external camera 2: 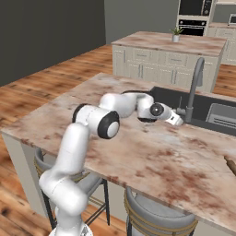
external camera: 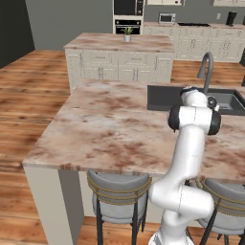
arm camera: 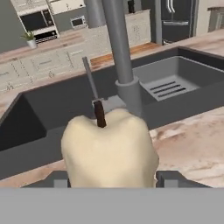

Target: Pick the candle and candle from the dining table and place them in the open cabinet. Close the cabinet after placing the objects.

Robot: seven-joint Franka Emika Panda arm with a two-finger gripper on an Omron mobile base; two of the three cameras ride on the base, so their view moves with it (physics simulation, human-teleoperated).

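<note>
Candle [arm camera: 109, 151] sits between the fingers [arm camera: 168, 178], part-open, pads close beside its sides; grip unclear. Gripper [external camera 2: 177, 120] hangs over worktop [external camera 2: 152, 156] by sink [external camera 2: 207, 113] edge, near tap [arm camera: 120, 57].

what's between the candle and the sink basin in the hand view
The grey tap base stands just behind the candle, with the sink beyond it, in the hand view.

Both base views overlook the dining table [external camera: 105, 129] from behind; hand view sits close before the tap [arm camera: 120, 52].
</note>
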